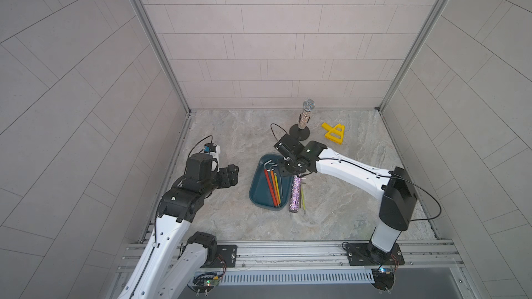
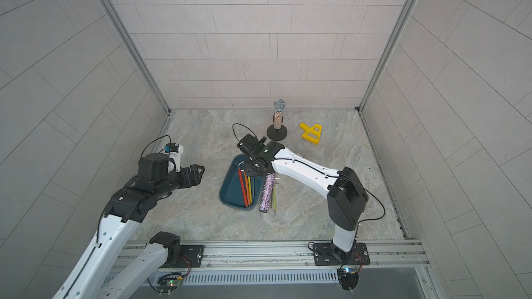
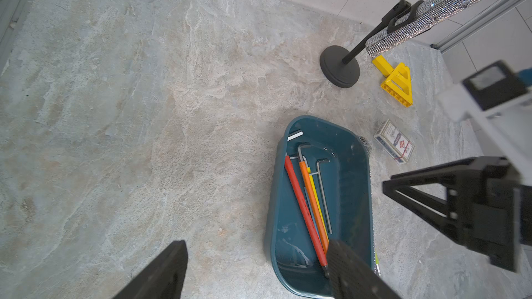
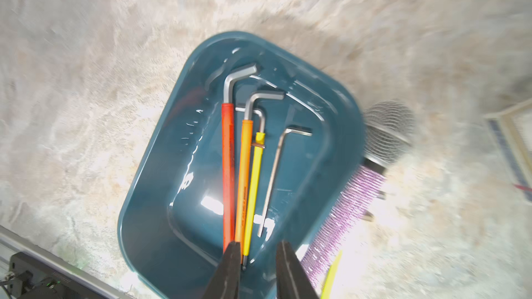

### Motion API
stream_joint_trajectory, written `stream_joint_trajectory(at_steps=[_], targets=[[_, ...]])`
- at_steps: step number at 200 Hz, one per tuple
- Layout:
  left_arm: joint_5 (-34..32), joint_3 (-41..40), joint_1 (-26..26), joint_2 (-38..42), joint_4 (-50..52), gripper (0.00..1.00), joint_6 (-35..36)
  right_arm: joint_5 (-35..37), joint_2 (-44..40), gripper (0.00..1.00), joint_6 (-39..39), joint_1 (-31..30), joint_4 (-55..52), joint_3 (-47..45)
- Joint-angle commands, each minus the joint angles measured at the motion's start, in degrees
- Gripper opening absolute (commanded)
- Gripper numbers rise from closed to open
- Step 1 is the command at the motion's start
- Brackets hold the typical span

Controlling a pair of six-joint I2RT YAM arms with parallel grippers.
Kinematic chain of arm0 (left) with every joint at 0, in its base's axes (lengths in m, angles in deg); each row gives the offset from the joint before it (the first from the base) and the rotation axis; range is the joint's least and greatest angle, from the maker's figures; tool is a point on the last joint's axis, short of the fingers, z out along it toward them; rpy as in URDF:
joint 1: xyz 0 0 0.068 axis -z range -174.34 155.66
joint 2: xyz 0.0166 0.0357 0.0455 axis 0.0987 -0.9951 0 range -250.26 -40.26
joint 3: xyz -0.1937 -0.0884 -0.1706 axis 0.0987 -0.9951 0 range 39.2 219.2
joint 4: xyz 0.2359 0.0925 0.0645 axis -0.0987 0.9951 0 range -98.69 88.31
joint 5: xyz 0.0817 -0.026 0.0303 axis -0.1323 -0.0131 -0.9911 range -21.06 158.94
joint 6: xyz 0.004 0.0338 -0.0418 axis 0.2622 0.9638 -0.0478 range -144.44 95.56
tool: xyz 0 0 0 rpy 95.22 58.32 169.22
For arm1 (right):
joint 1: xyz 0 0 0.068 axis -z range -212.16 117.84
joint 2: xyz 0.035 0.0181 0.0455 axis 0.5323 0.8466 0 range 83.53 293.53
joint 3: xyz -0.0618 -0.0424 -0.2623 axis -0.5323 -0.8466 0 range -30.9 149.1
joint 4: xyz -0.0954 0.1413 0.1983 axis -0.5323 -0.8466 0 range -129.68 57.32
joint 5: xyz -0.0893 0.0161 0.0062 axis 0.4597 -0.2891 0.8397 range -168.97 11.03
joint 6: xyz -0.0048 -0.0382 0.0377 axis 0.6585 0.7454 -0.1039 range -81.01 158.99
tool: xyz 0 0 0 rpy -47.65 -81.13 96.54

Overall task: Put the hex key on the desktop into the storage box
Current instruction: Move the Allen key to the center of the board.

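I hold the right gripper (image 4: 257,271) above the storage box (image 4: 161,151), jaws slightly parted with nothing between them, consistent with a release over the tub. At least five hex keys lie inside: red-sleeved (image 4: 228,174), orange-sleeved (image 4: 243,174), yellow-sleeved (image 4: 254,185) and bare metal ones (image 4: 272,179), all parallel along the tub's length. One lime-green hex key (image 1: 302,201) remains on the desktop, lower centre in a top view, just right of the glittery microphone (image 1: 295,195) lying against the tub. I judge that microphone obstructs a sideways approach. The left gripper (image 3: 253,268) hangs at centre left in both top views, jaws spread and empty. A card box (image 3: 394,145) and yellow bracket (image 3: 395,83) lie clear.
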Motion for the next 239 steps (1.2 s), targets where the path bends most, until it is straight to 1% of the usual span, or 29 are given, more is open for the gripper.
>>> stream_joint_trajectory(at_steps=[1,39,77,111,136,239], targets=[[-0.10,-0.50,-0.38,0.63,-0.59,0.84,0.64,3.69,-4.62,0.26,-2.77,1.00,0.76,-7.78],[-0.05,-0.58,-0.34,0.50,-0.58,0.84,0.64,1.24,-11.14,0.24,-6.49,2.63,2.03,-18.35],[0.06,-0.53,-0.36,0.54,-0.58,0.84,0.62,-1.86,-10.98,0.23,-8.66,2.90,3.52,-23.99],[-0.07,-0.62,-0.38,0.54,-0.58,0.83,0.64,-4.60,-6.64,0.22,-9.09,2.99,4.84,-25.20],[-0.08,-0.55,-0.40,0.54,-0.58,0.84,0.61,-6.70,-4.47,0.24,-9.72,2.99,6.92,-26.30],[-0.02,-0.59,-0.43,0.66,-0.58,0.84,0.67,-8.08,-2.47,0.26,-10.68,2.90,8.73,-28.13]])
